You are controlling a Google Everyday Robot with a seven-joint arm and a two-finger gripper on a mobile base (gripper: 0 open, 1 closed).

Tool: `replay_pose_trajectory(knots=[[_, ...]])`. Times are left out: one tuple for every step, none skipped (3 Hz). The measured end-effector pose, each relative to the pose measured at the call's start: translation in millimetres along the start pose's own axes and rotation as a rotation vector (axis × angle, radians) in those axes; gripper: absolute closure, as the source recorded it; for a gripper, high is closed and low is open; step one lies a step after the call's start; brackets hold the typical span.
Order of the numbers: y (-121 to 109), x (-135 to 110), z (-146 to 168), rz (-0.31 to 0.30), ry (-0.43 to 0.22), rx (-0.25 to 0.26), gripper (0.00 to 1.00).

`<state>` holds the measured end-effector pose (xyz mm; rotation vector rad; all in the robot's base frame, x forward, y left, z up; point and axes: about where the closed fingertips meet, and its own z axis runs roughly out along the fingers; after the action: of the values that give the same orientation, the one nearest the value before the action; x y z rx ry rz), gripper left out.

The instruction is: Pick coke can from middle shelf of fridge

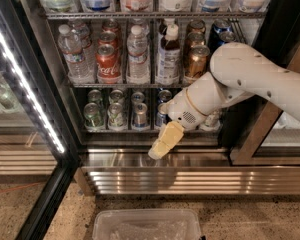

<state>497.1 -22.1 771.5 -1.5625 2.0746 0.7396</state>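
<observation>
The fridge (65,149) stands open, its black frame and white LED strip at the left. The red coke can (108,64) stands at the front of a lane on the middle shelf (125,85), between water bottles. More red cans stand behind it. My gripper (159,151) hangs from the white arm in front of the fridge's steel base, below the bottom rack of small cans. It is down and to the right of the coke can, apart from it, with nothing in it that I can see.
Copper-brown cans (196,62) and blue cans (221,34) stand right of a brown bottle (169,59). Short small cans (115,115) fill the rack below. A clear plastic bin (145,224) sits on the floor in front. The open glass door (20,119) is at left.
</observation>
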Motion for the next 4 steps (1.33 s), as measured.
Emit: replay_pose_trajectory(knots=[[0, 0, 0, 0.000, 0.000, 0.000, 0.00], [-5, -13, 9, -0.018, -0.079, 0.012, 0.00], [-31, -43, 13, -0.057, -0.199, 0.052, 0.00], [-60, -71, 6, -0.082, -0.312, 0.111, 0.00]])
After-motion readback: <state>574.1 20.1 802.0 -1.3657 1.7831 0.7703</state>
